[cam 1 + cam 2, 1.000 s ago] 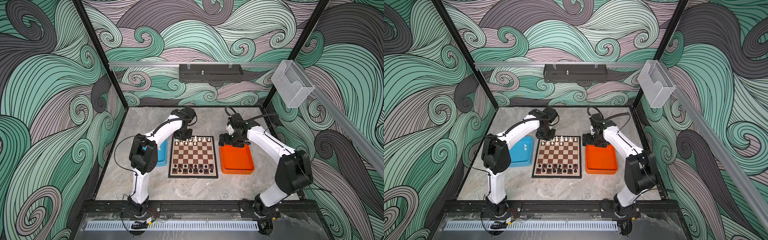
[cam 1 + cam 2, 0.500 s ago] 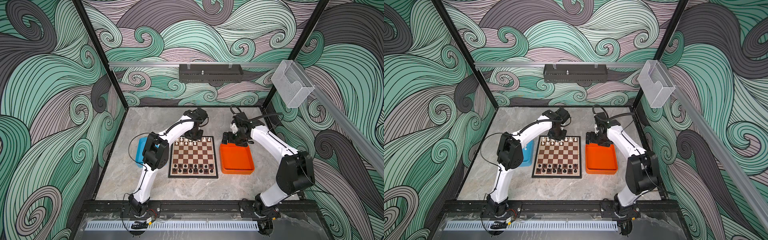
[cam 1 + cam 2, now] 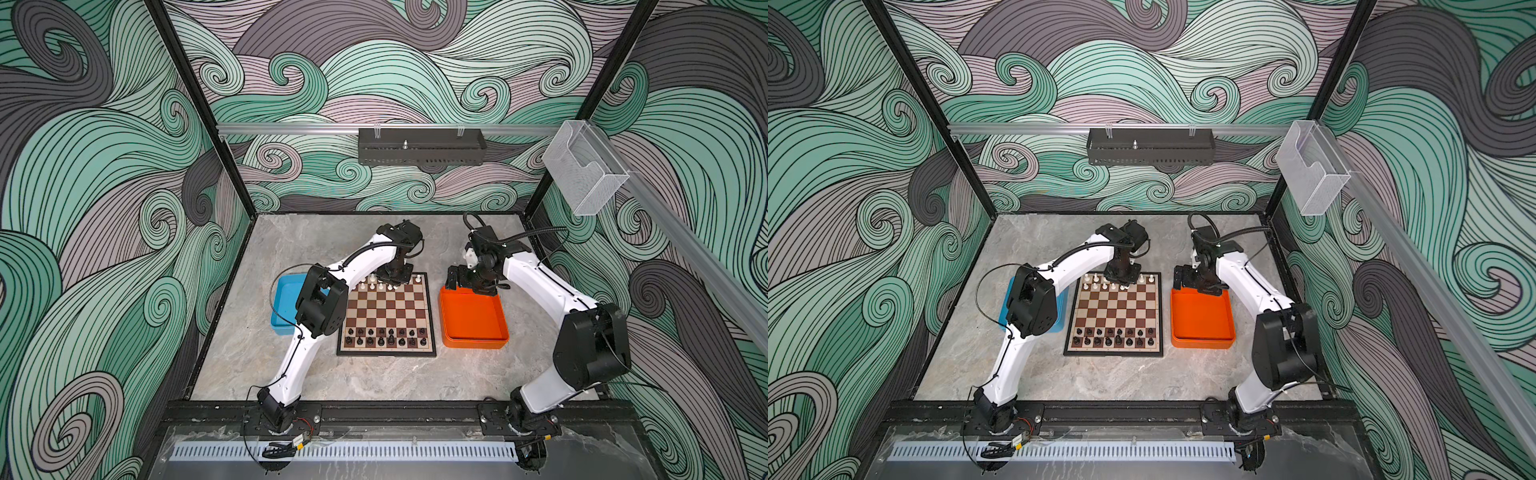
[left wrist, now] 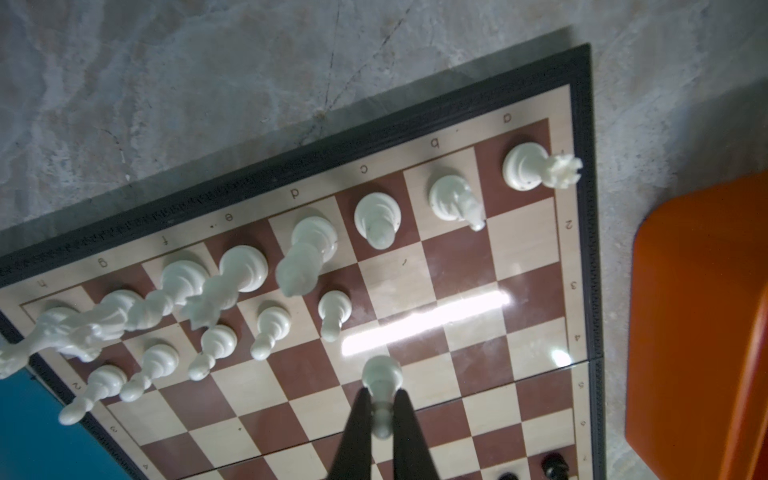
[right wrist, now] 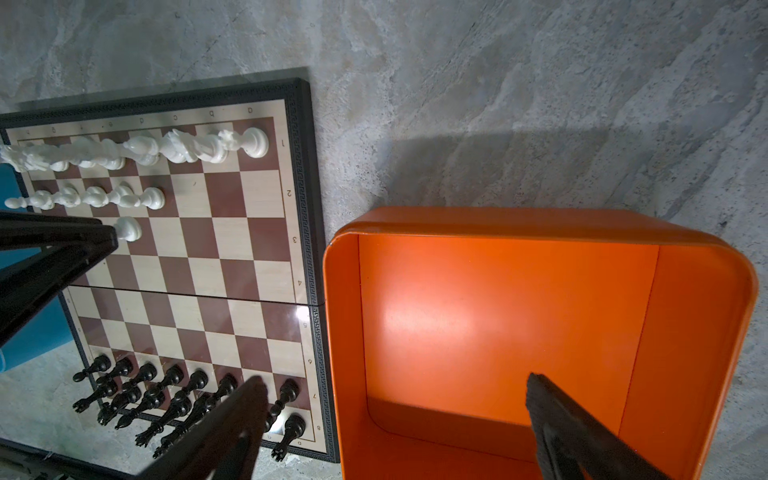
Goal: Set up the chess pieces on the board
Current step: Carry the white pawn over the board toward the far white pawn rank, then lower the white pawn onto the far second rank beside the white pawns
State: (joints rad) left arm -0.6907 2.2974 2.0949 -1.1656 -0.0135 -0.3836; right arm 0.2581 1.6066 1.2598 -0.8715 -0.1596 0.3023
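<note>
The board (image 3: 386, 307) (image 3: 1115, 309) lies in the middle of the table in both top views. White chess pieces (image 3: 376, 286) (image 4: 245, 270) fill its far rows and black ones (image 3: 386, 336) (image 5: 174, 386) its near rows. My left gripper (image 4: 381, 392) (image 3: 399, 274) is shut on a white pawn (image 4: 381, 376) (image 5: 126, 228), held by its head just in front of the white pawn row. Whether the pawn touches the board I cannot tell. My right gripper (image 5: 395, 381) (image 3: 469, 284) hangs open and empty over the far end of the orange tray.
An empty orange tray (image 3: 473, 320) (image 5: 498, 311) sits right of the board. A blue tray (image 3: 284, 307) sits left of it, partly under my left arm. The white pawn row's squares (image 4: 519, 232) toward the orange tray are bare. Patterned walls enclose the table.
My left arm has moved a little to the right over the board's far rows, carrying the pawn. The right gripper has barely shifted.
</note>
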